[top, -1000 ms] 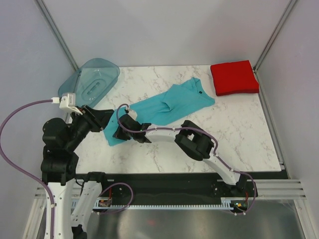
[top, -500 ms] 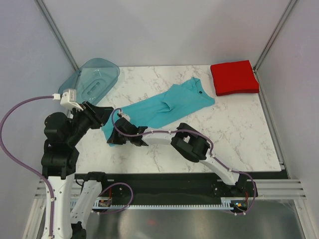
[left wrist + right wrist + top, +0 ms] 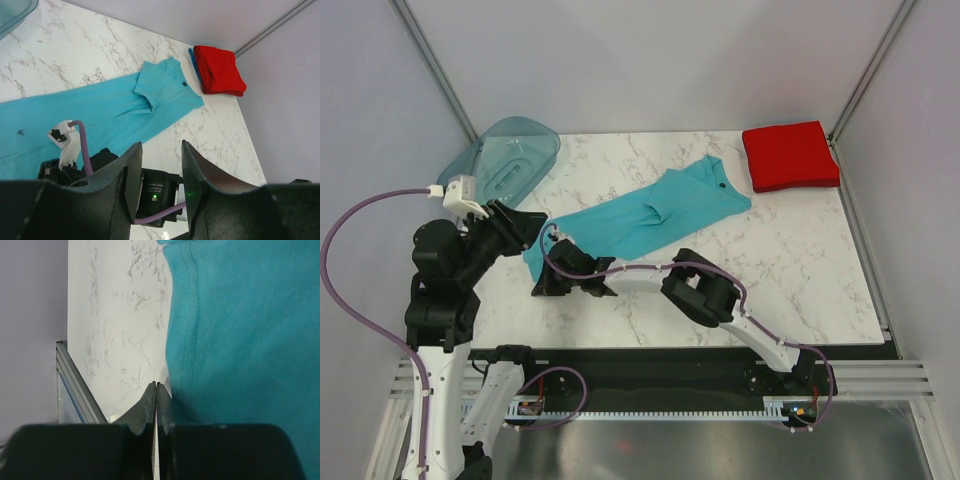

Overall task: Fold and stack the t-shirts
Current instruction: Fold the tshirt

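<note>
The turquoise t-shirt (image 3: 650,215) lies stretched out in a long diagonal band across the marble table (image 3: 770,270), collar end at the far right. The red t-shirt (image 3: 790,155) is a folded square in the far right corner. My right gripper (image 3: 538,287) is low at the turquoise shirt's near-left end. In the right wrist view its jaws (image 3: 156,385) are shut, with the stitched hem (image 3: 192,315) just to their right and no cloth visible between the tips. My left gripper (image 3: 525,228) hovers open over the table's left edge, nothing between its fingers (image 3: 135,165).
A translucent teal plastic tray (image 3: 505,160) rests at the far left corner, half off the table. The right arm's elbow (image 3: 705,290) lies low over the table's near middle. Metal frame posts and grey walls close in both sides.
My right gripper has slid left along the turquoise shirt's near end towards the table's left edge. The left arm has barely moved.
</note>
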